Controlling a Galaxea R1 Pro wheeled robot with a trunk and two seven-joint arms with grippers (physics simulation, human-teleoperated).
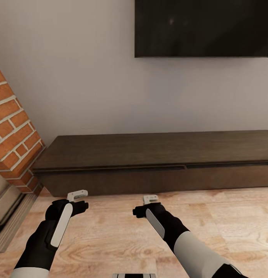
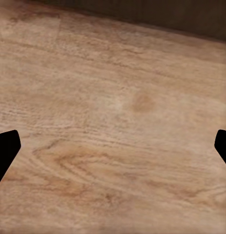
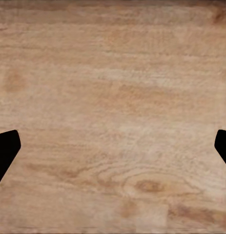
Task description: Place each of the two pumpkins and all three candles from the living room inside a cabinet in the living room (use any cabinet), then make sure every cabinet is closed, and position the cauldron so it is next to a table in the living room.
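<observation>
I face the cabinet (image 1: pixel 157 162) at twelve o'clock; left gripper (image 1: pixel 77 195) and right gripper (image 1: pixel 150 199) both hang released, empty.

spread claw (image 3: pixel 113 148) fingertips (image 3: pixel 5 148) over pale wood floor (image 3: pixel 117 87)

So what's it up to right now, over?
Both grippers, left and right, open, empty, above wood floor. Cabinet ahead, drawers shut.
</observation>
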